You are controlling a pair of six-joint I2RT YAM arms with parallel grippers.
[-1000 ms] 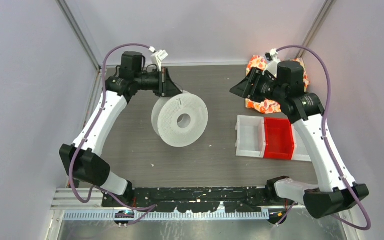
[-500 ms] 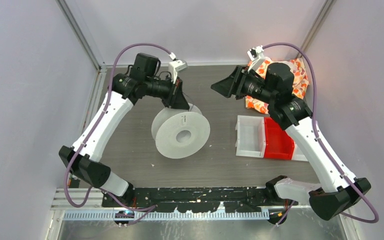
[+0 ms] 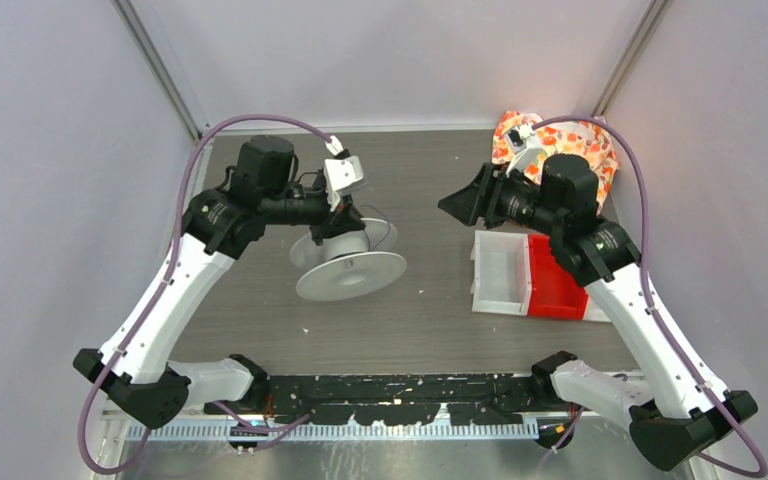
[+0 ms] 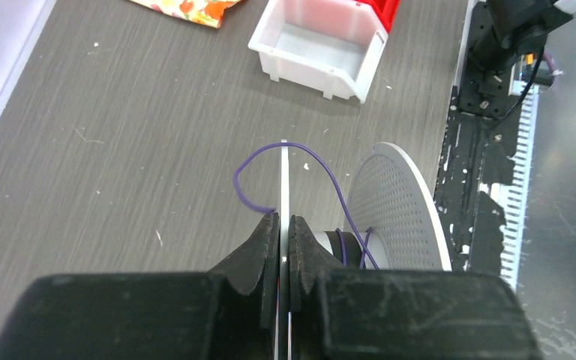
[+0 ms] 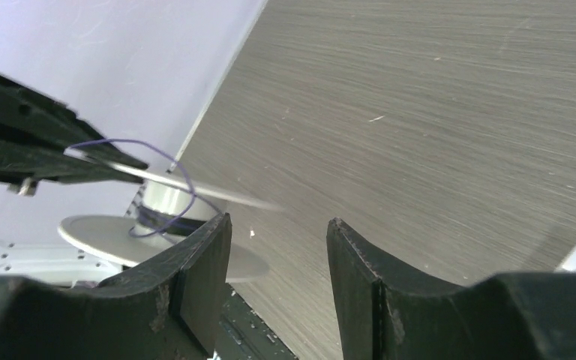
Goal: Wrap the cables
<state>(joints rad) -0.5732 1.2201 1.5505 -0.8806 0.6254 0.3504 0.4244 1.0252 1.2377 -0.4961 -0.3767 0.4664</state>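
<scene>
Left end effector clamped; right end effector spread — both facing inward

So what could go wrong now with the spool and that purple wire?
1. The left jaws pinch only the thin rim of the spool, which is tilted, so it might slip out and fall.
2. The wire loops loosely over that rim, so it could slide off or tangle.
3. The right jaws are open and empty, so nothing keeps the wire tight.
</scene>
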